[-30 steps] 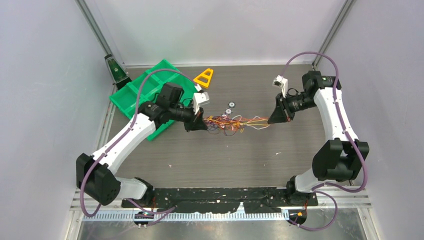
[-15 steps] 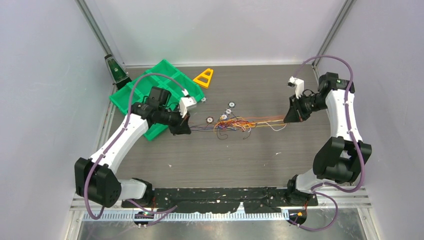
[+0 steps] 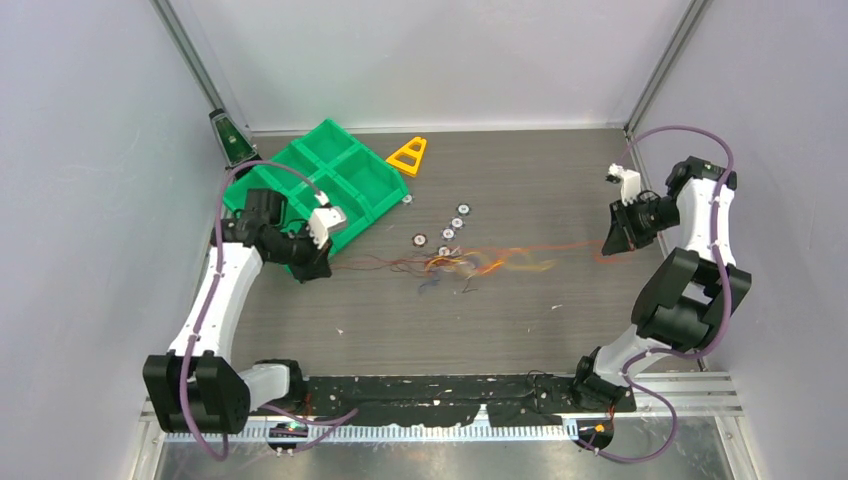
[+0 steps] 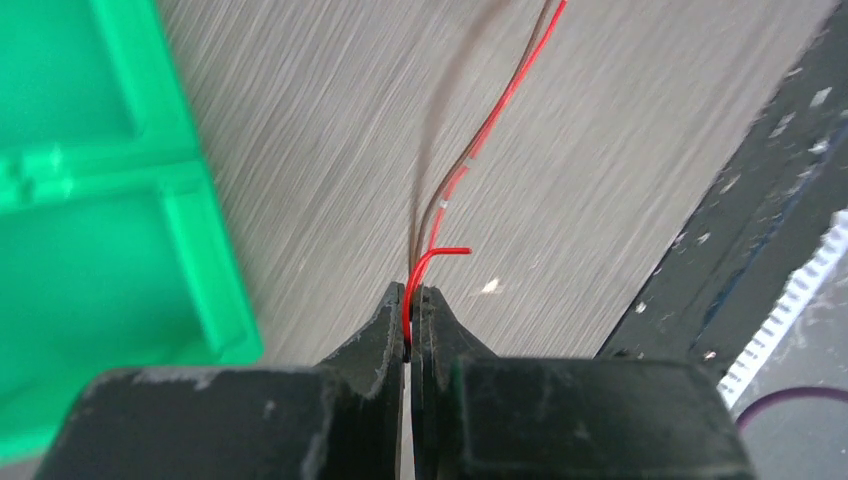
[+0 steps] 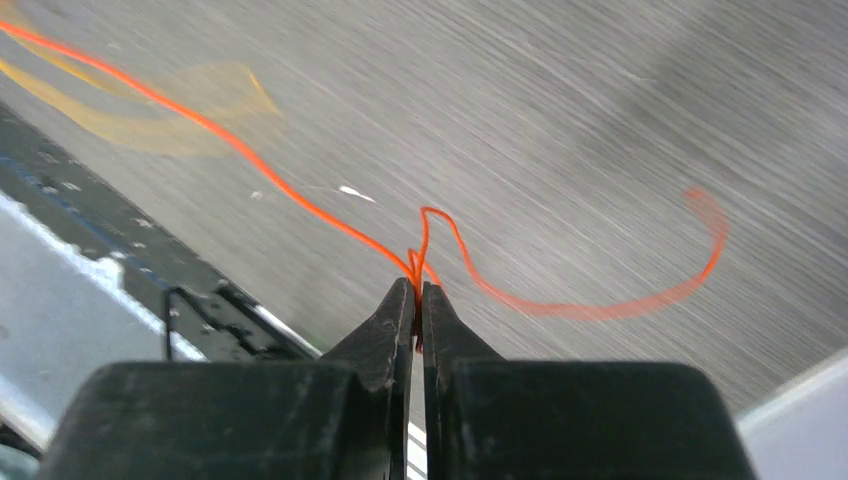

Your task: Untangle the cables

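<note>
Left wrist view: left jaws are seen pressed together on a red wire (image 4: 497, 110) and a brown one. Right jaws are clamped on an orange wire (image 5: 200, 120). The cables (image 3: 470, 262) are strung between them across the desk (image 3: 450, 330) middle, ringed discs (image 3: 457, 222) just beyond.

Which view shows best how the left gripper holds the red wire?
The left wrist view: the red wire sits pinched in the shut left gripper, close and sharp. The top view shows it only as a faint thread; the right wrist view shows an orange wire instead.
</note>
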You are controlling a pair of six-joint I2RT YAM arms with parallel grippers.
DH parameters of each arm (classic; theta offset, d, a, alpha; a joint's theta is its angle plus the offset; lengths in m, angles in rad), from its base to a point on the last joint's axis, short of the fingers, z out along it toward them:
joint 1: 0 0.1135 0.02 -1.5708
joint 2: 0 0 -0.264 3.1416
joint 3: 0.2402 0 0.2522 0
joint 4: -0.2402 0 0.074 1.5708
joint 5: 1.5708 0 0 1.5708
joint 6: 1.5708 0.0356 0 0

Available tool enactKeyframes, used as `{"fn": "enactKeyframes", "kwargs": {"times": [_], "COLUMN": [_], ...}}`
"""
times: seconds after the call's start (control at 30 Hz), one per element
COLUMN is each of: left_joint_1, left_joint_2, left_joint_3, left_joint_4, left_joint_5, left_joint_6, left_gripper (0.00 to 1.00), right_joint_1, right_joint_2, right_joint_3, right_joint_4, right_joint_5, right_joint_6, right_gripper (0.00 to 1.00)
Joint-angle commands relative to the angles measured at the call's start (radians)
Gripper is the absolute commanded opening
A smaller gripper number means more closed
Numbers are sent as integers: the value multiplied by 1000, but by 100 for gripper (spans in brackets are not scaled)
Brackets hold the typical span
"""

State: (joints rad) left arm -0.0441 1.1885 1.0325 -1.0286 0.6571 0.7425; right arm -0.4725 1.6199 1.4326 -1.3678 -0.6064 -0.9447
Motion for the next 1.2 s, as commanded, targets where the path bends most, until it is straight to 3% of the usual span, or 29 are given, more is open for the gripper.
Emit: {"fn": "enactKeyframes", "kwargs": {"times": [0.0,0.1,0.27,0.4,0.43,0.47,0.53,0.63,0.7,0.73,0.83,0.97,1.17], "left_joint_1": [97,71,-116,-207,-219,-226,-227,-226,-229,-237,-338,-493,-601], "left_joint_2": [-29,-36,-44,28,51,77,105,86,30,6,-29,42,167], "left_joint_3": [2,10,-44,-20,-4,4,24,27,1,-19,-79,-114,-139], "left_joint_4": [-83,-94,38,79,70,59,14,-10,58,105,260,385,507], "left_joint_5": [-106,-43,-59,-7,-16,-34,-65,-50,21,52,6,-119,-205], "left_joint_6": [115,77,-48,-145,-147,-135,-85,-37,-62,-82,-128,-130,-130], "left_gripper": [0,0,0,0,8,17,46,69,96,99,100,97,92], "right_joint_1": [-36,-29,28,159,186,244,333,445,540,594,711,827,923], "right_joint_2": [6,10,27,12,6,-5,-20,-38,-41,-38,-5,70,158], "right_joint_3": [57,58,42,7,-8,-15,-29,-67,-84,-88,-95,-108,-161], "right_joint_4": [93,95,70,21,24,37,64,164,233,255,355,474,654], "right_joint_5": [129,110,60,-27,-46,-50,-63,-82,-105,-126,-171,-201,-19], "right_joint_6": [-58,-42,-18,-4,22,37,81,202,281,330,422,539,587], "right_gripper": [6,5,7,36,42,55,70,84,99,96,95,97,98]}}
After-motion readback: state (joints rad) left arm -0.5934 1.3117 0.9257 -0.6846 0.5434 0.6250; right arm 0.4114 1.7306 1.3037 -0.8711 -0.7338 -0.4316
